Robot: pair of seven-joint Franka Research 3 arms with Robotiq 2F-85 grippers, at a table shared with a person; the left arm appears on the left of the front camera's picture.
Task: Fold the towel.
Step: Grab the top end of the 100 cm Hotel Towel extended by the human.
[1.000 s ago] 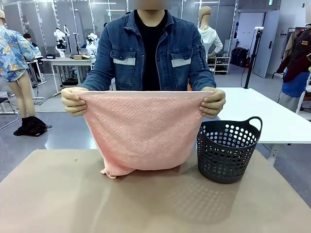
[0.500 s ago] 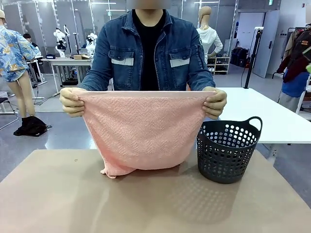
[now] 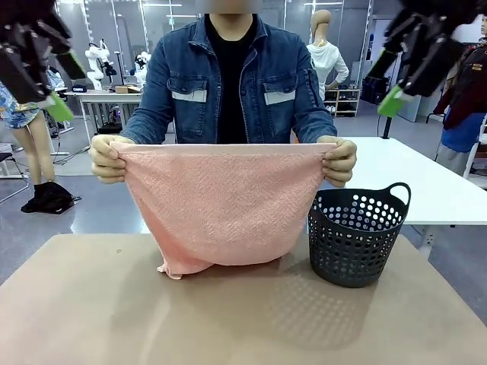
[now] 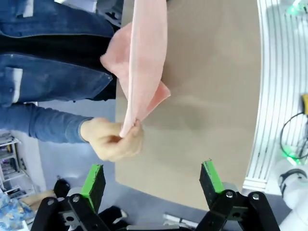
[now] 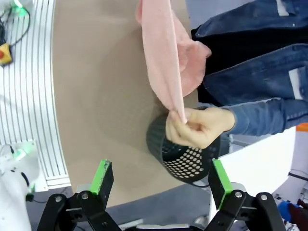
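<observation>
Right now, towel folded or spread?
Spread: towel hangs stretched between the person's hands, pinched at both top corners; lower edge bunches at the table.

A dark perforated basket [image 3: 358, 236] stands upright on the tan table [image 3: 228, 319], right of centre. Behind it is a white table [image 3: 426, 182]. A person in a denim jacket [image 3: 183, 84] stands opposite.

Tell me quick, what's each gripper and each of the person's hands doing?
Left gripper: open, empty.
Right gripper: open, empty.
Person's hand at picture left: holding a towel corner.
Person's hand at picture right: holding the other corner.
</observation>
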